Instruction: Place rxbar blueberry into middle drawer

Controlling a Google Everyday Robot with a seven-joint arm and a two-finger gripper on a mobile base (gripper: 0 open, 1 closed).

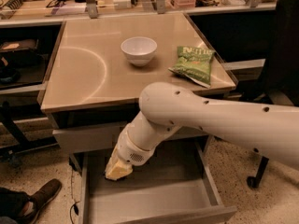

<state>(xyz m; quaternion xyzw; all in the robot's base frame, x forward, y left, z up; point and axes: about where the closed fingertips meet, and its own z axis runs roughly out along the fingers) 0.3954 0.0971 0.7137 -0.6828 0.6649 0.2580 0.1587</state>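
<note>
The middle drawer point(159, 195) stands pulled open below the tan table; it is a plain grey metal box with a bare floor. My gripper point(117, 168), pale yellow at the end of the white arm point(210, 120), hangs inside the drawer near its back left corner, just above the floor. The rxbar blueberry does not show in this view; whether the gripper holds it is hidden.
On the tan table point(88, 78) stand a white bowl point(138, 49) and a green chip bag point(192, 64). A closed grey drawer front point(84, 136) sits above the open drawer. A person's shoe point(39, 197) is on the floor at left. A dark chair point(280, 73) stands at right.
</note>
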